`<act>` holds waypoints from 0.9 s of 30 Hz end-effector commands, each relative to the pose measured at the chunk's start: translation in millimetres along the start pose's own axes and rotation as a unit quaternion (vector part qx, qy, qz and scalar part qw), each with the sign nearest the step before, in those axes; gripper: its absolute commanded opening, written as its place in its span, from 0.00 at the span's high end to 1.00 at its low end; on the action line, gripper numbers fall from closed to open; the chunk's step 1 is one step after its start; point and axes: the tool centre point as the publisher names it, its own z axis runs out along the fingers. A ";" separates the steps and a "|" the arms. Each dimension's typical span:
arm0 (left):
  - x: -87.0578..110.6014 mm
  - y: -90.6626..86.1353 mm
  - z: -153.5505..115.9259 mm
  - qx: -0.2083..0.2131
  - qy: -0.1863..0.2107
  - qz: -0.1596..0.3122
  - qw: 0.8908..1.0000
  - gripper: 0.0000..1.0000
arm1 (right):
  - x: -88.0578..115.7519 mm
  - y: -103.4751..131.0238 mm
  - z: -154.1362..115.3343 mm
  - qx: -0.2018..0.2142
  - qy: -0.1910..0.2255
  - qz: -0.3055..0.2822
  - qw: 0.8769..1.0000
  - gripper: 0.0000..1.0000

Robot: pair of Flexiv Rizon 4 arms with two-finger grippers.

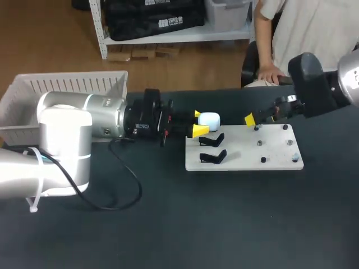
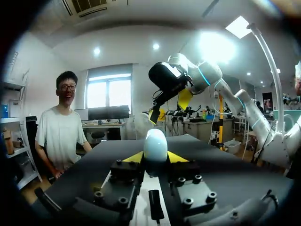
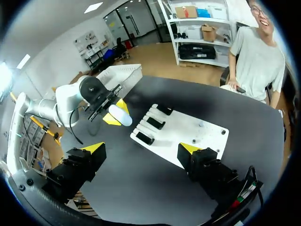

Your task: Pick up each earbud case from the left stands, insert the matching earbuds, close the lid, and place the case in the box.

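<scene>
The left hand (image 1: 197, 123) is closed on the white case (image 1: 209, 119), with a yellow fingertip pressed to it from each side. In the left wrist view the rounded case (image 2: 155, 145) stands upright between those tips. From above, the case sits at the far left corner of the white board (image 1: 247, 154), which lies flat on the far half of the bench (image 1: 224, 224). In the right wrist view it appears just off that corner, on the left arm's side (the pictures do not settle whether it is over the board or just beside it). Black stands (image 1: 212, 139) line the board's left edge. Two are bare in the head view, and the right wrist view shows three (image 3: 155, 123), all bare. A few small dark pieces (image 1: 259, 143) dot the right half of the board, too small to tell what they are. The right hand (image 3: 141, 149) is spread wide and holds nothing. It hangs above the board, and in the head view one of its yellow tips shows at the board's far edge, near the case but apart from it. The white slatted box (image 1: 73, 84) stands at the bench's far left corner, well apart from the board. A black cable (image 1: 126, 193) loops on the bench beside the left arm.
</scene>
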 end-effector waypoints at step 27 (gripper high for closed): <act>10.9 1.8 10.4 -0.008 -0.012 0.014 1.000 1.00 | -1.7 17.5 62.0 0.037 0.078 0.009 0.996 0.00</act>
